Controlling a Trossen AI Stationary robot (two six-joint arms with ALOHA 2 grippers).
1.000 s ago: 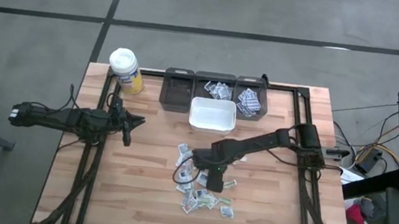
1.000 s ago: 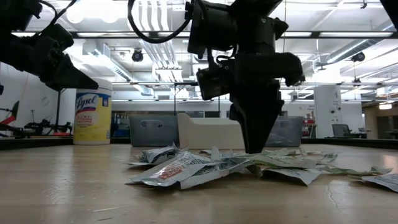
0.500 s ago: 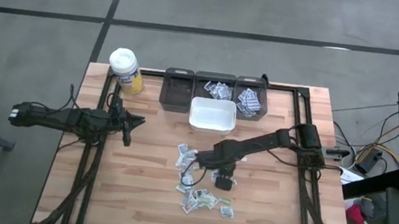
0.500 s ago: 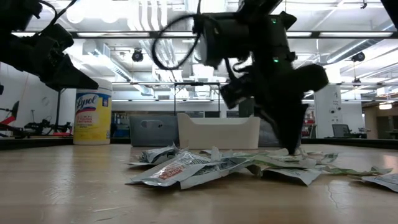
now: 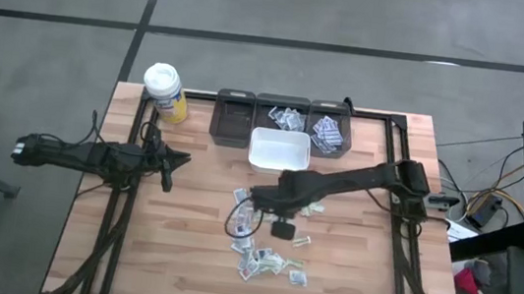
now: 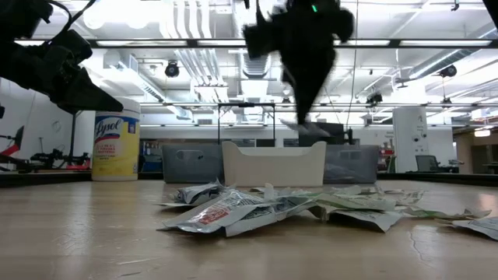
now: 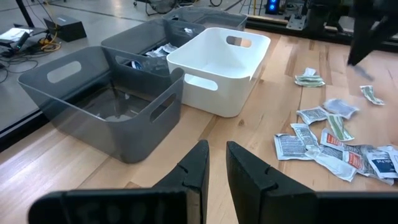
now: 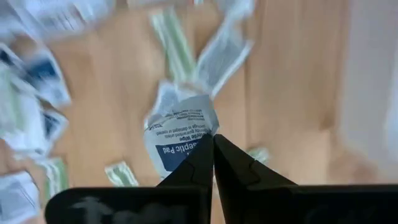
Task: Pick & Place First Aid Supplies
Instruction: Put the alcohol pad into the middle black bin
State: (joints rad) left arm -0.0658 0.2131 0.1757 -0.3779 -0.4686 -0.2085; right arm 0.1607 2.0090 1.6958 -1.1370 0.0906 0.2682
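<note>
The first aid supplies [image 5: 267,258] lie as a loose heap of small paper packets on the wooden table, seen edge-on in the low view [image 6: 257,210]. My right gripper [image 6: 302,117] hangs above the heap, pointing down, shut on one white packet with blue print [image 8: 180,134]. In the low view that packet [image 6: 311,129] shows high over the table. My left gripper [image 7: 216,163] waits at the table's left side [image 5: 176,160], its fingers a narrow gap apart with nothing between them. My right gripper pinches the blue-printed packet by one edge [image 8: 205,138] between its two fingertips, coming from above and pointing down. The packet sticks out to one side below the fingers, lifted clear of the heap and the table.
A white bin [image 5: 278,151] stands just beyond the heap. Behind it is a row of three grey bins [image 5: 233,122], two of them holding packets [image 5: 326,131]. A yellow bottle with a white lid [image 5: 165,92] stands at the far left corner. Bare wood lies near the front edge.
My right gripper has risen from the heap, tipping on the way up, and carries one packet with it. That packet is now lifted clear, and the rest of the heap lies as before.
</note>
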